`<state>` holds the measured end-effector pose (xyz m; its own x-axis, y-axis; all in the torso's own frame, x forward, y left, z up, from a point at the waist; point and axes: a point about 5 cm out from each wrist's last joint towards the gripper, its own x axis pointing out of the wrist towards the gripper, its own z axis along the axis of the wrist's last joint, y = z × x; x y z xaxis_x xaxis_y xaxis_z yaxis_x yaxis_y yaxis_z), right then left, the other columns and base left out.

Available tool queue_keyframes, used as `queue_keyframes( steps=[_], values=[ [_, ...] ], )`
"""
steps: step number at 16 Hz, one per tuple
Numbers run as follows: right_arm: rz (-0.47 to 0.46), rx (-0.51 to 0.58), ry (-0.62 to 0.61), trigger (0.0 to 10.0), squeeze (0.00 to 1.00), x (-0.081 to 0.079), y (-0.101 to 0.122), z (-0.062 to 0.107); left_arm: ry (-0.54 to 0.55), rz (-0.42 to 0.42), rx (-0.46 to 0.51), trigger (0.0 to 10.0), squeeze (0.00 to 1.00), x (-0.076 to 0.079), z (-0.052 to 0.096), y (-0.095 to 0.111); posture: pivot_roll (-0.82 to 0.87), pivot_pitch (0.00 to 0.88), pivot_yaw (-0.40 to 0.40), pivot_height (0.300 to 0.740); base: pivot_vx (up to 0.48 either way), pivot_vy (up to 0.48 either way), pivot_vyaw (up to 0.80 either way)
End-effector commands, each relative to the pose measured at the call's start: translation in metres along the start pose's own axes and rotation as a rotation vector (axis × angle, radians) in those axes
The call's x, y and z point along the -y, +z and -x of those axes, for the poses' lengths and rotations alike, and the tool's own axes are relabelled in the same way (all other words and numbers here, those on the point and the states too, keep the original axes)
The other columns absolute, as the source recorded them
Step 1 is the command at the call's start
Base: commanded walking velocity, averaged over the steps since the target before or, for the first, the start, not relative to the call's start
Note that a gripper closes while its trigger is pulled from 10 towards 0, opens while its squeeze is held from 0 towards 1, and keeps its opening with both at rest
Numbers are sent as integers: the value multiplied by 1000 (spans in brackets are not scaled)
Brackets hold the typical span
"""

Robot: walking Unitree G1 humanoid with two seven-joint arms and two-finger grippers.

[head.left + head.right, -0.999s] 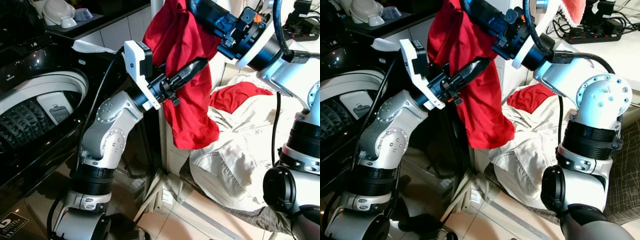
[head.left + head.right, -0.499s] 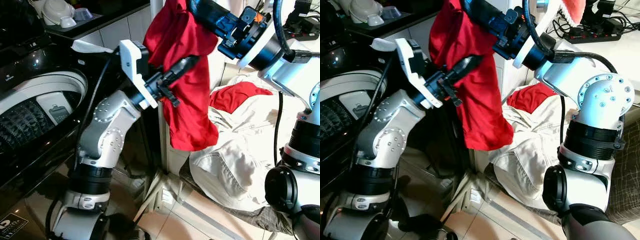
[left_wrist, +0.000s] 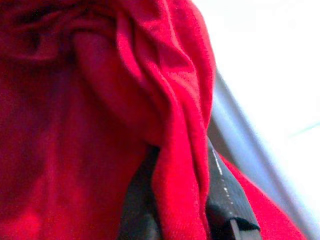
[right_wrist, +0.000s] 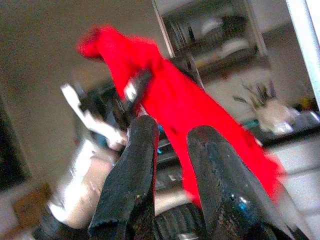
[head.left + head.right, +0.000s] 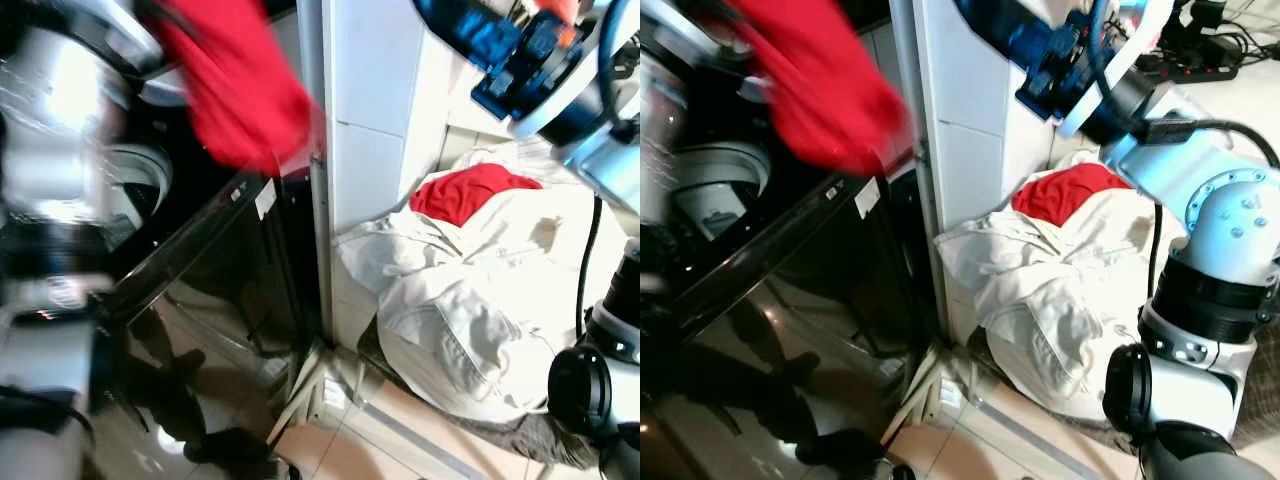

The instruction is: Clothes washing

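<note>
The right arm (image 5: 1215,215) is built of rounded silver shells dotted with small screws, joined by black ribbed rings. A blue block with an orange mark sits at its wrist, at one o'clock, with a black cable looping past. The right wrist view shows two long black fingers (image 4: 220,185), scuffed and dusty.

Left claw (image 3: 185,210) pinched on red cloth; right claw (image 4: 172,150) raised, fingers parted.

Head cams look down, share white laundry heap (image 5: 470,300); L wrist cam pressed against red cloth (image 3: 75,125).
</note>
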<state>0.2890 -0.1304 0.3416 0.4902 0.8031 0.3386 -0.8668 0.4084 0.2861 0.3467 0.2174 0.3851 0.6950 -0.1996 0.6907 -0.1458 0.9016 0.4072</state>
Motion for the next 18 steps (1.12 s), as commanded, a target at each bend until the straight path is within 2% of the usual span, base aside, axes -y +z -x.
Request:
queue_keyframes(
  steps=[1,2,3,4,5,6,7,8,9,13,15,18],
  values=[
    [37,-161,-18,10000,0,-3,-29,-8,25,-151,-166,0,0,-6,5,-29,-19,0,102,740,0,0,0],
    [47,-194,-31,10000,0,-2,-35,-9,15,-189,-224,0,0,-6,8,-38,-19,0,102,740,0,0,0],
    [43,-226,-47,10000,0,-2,-44,-10,3,-174,-319,1255,0,-2,14,-53,-20,0,104,740,0,0,0],
    [48,-284,-59,10000,0,-4,-61,-13,-1,-111,-488,9608,0,10,30,-83,-19,0,103,740,0,0,0],
    [45,-316,-58,10000,0,-6,-72,-14,30,-70,-648,10000,0,21,51,-111,-19,0,103,740,0,0,0],
    [43,-327,-61,10000,0,-7,-76,-15,50,-54,-717,10000,0,26,61,-122,-19,0,103,740,0,0,0],
    [33,-347,-64,10000,0,-9,-83,-15,118,13,-860,10000,0,32,85,-142,-23,0,101,740,0,0,0],
    [30,-358,-63,10000,0,-10,-86,-15,158,34,-940,10000,0,33,97,-151,-23,0,101,740,0,0,0],
    [35,-383,-58,10000,0,-13,-92,-13,258,107,-1043,10000,1000,29,115,-162,-34,0,105,740,0,0,0],
    [31,-454,-27,10000,0,-17,-102,-7,339,186,-1145,10000,1000,16,136,-170,-33,0,101,740,0,0,0],
    [38,-503,-14,10000,0,-19,-107,-3,328,206,-1194,10000,1000,13,147,-172,-20,0,88,740,0,0,0],
    [47,-527,-14,10000,0,-17,-109,-2,296,215,-1228,10000,1000,11,154,-170,-16,0,85,740,0,0,0]
  ],
)
